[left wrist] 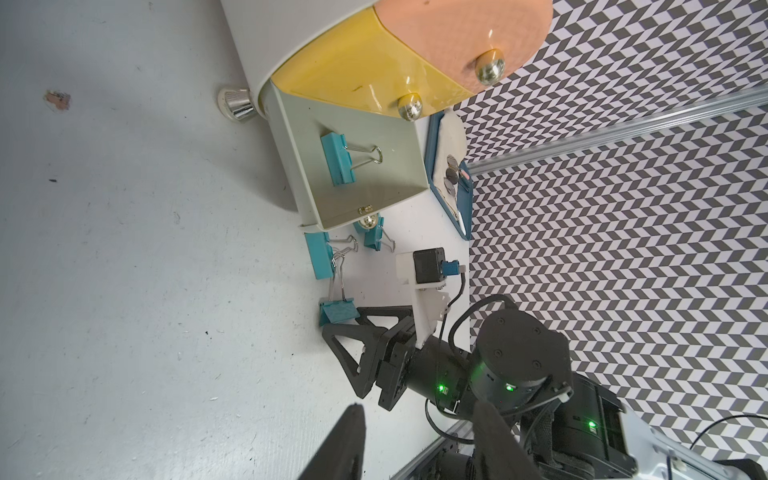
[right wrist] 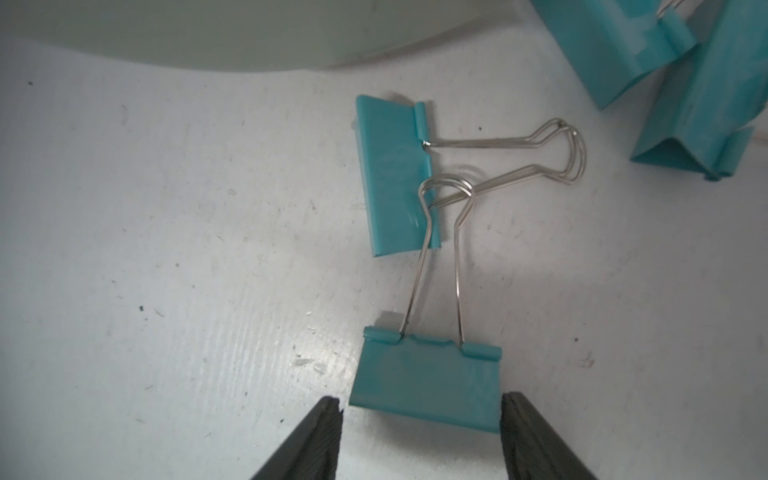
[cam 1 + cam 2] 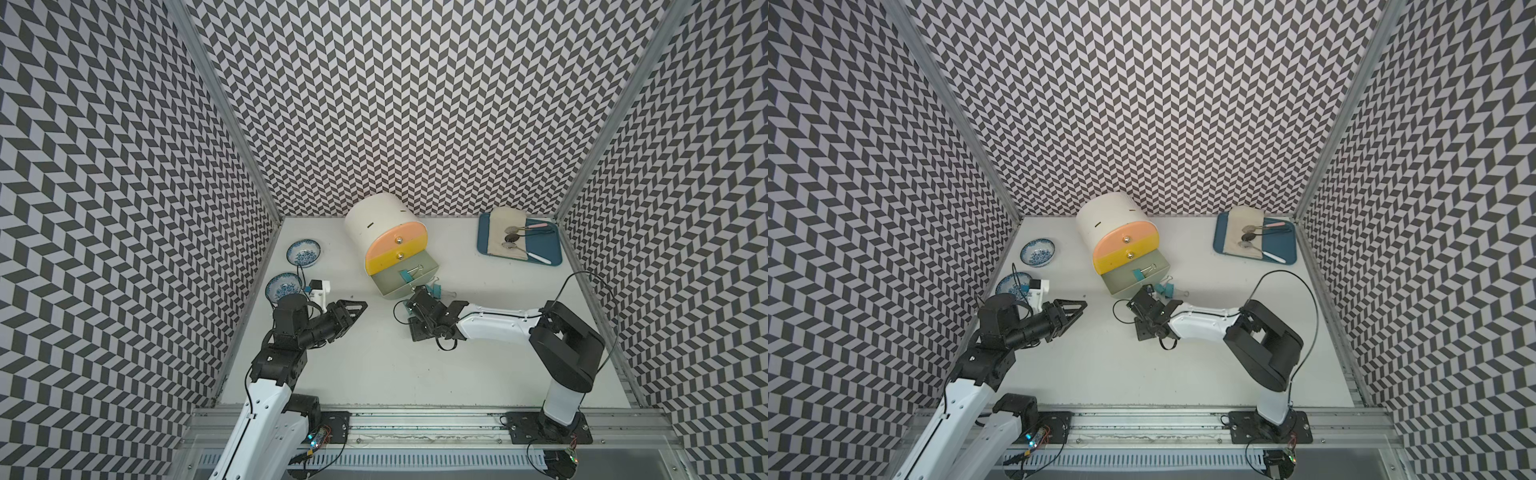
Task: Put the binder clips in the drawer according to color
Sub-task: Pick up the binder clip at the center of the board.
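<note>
Right wrist: nearest clip [image 2: 426, 384] overlaps neighbouring clip [image 2: 395, 174].

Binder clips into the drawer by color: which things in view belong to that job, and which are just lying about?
Job: cream cabinet, its open grey-green drawer, teal clip inside, loose teal clips outside it, right gripper around one.
Lying about: two patterned bowls, blue tray with cloth and spoons.

1. Noted a patterned blue-and-white bowl [image 3: 304, 252] by the left wall, upright.
2. Found a second bowl [image 3: 279, 284] just nearer, partly hidden.
3. Spotted a blue tray [image 3: 550, 253] in the far right corner, carrying a beige cloth [image 3: 505, 220] and several spoons [image 3: 512, 238].
4. Saw chevron-patterned walls [image 3: 415, 104] round a white table [image 3: 374, 365].
</note>
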You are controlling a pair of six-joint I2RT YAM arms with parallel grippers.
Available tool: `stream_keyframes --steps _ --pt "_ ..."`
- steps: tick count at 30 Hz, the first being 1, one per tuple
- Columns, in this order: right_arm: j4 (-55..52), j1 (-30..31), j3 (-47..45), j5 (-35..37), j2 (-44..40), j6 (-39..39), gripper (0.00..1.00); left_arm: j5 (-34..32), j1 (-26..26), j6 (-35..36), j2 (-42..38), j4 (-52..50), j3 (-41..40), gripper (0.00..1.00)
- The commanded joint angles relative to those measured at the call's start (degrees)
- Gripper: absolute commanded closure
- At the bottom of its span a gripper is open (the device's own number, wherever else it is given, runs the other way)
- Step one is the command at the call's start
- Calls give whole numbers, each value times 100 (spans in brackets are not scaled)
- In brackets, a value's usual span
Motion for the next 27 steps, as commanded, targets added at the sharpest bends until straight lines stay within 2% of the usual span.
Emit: stream_keyframes --steps 1,11,23,27 --pt "72 -15 144 158 81 -59 38 -17 31 24 -85 16 -98 54" --pt "110 -24 -51 123 -179 -166 50 -72 30 -115 -121 154 -183 54" --pt "-46 -38 -547 144 -1210 -221 53 -91 15 -221 216 586 -183 54" --pt "-114 -227 -629 71 -1586 -175 53 -95 -30 -273 394 809 -178 54"
